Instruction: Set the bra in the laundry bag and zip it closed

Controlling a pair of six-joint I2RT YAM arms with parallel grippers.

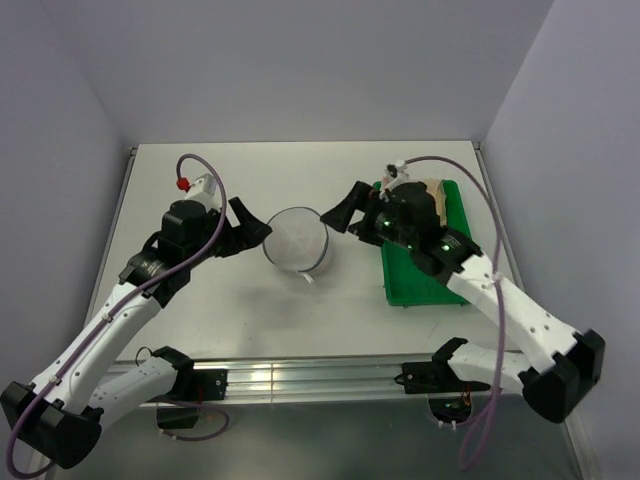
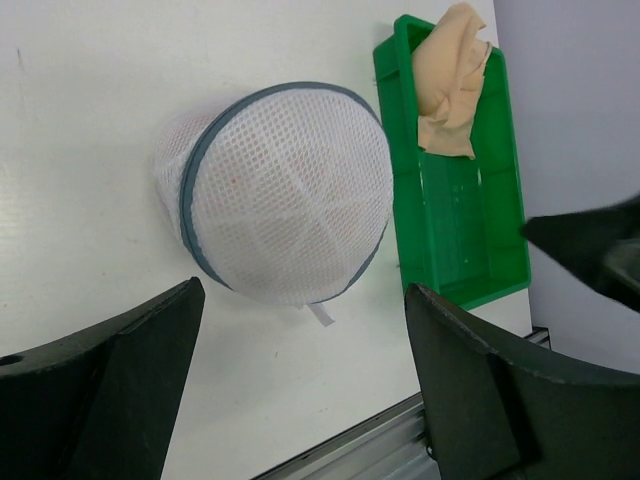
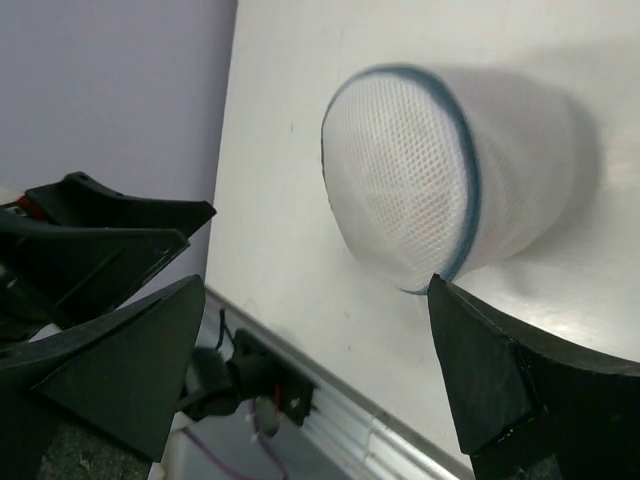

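Mid-bench point(image 1: 230, 300): bag point(image 1: 297, 238), round, white mesh, two domed halves met at a grey zip rim point(image 2: 190, 200). Lying on the bare surface, touched by neither gripper. Small white tab point(image 2: 320, 313) poking out at its near edge.

Bra point(image 2: 262, 235): tan, in the green tray, not yet in the bag.

Left gripper point(image 1: 255, 232): just left of the bag, fingers spread wide, holding nothing. From the left wrist, both dark fingers low in view with the bag framed between and beyond them, clear bench in the gap.

Right gripper point(image 1: 338, 222): just right of the bag, likewise wide open and empty, fingertips aimed toward the mesh but apart from it. From the right wrist, bag ahead between the spread fingers, left gripper visible past it.

To the right of the bag, near but not touching: green tray point(image 2: 460, 230), long axis running near to far. At its far end, the crumpled tan bra point(image 2: 450, 70), partly draped over the rim. Near end of the tray bare green.
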